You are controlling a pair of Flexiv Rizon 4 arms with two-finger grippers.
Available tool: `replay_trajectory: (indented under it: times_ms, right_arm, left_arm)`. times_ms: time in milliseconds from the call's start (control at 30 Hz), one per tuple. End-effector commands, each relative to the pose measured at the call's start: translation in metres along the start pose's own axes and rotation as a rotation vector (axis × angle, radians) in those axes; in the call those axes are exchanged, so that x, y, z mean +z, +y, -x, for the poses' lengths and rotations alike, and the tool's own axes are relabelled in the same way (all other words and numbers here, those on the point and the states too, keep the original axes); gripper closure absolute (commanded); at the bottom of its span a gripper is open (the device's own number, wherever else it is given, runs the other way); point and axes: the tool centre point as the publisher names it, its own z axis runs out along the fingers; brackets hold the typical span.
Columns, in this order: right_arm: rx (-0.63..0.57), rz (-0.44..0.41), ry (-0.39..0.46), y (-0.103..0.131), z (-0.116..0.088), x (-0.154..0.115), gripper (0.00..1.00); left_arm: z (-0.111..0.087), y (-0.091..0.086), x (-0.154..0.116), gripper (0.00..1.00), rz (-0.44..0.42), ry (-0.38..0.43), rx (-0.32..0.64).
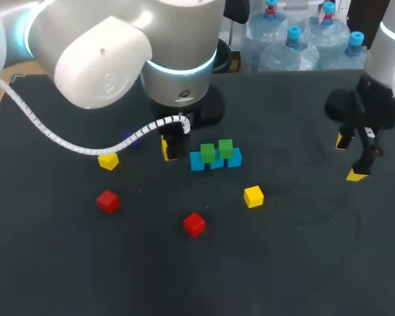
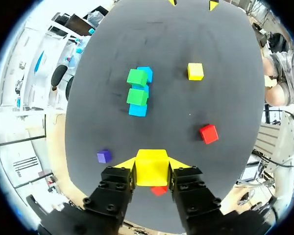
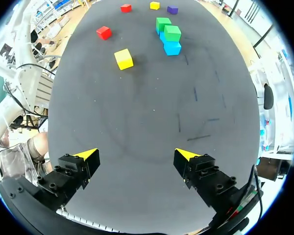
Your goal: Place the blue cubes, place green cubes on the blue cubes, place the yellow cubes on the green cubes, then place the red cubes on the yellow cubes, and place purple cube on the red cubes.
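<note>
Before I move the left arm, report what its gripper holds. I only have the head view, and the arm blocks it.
Observer: The left wrist view shows the left gripper shut on a yellow cube, pinched from both sides.
Operator: Now locate the purple cube; the cable half covers it here.
Observer: It lies on the table beside that gripper, touching nothing.
</note>
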Motion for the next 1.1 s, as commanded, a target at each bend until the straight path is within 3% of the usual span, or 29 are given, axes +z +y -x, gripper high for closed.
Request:
replay_trajectory:
  times_ms: [33,100,333,633,767,1100]
  right_arm:
    - [0.000,-0.002,-0.001,0.000,-0.001,0.000,0.00]
    - [0.000,-0.002,-0.001,0.000,-0.001,0.000,0.00]
    - [0.000,-0.002,-0.001,0.000,-0.001,0.000,0.00]
    - [0.000,-0.002,-0.001,0.000,-0.001,0.000,0.00]
    - [0.000,-0.002,-0.001,0.000,-0.001,0.000,0.00]
    - [0.000,-0.002,-0.001,0.000,-0.001,0.000,0.00]
  left_arm:
    - [-0.001,0.001,0.003,1.00,-0.084,0.029,0.017]
    - [0.011,0.001,0.004,1.00,-0.136,0.049,0.083]
    - [0.057,0.004,0.000,1.00,-0.119,-0.022,0.197]
    - [0.089,0.000,0.009,1.00,-0.136,-0.099,0.202]
    - [0.095,-0.006,0.021,1.00,-0.154,-0.150,0.190]
    - [0.095,-0.006,0.021,1.00,-0.154,-0.150,0.190]
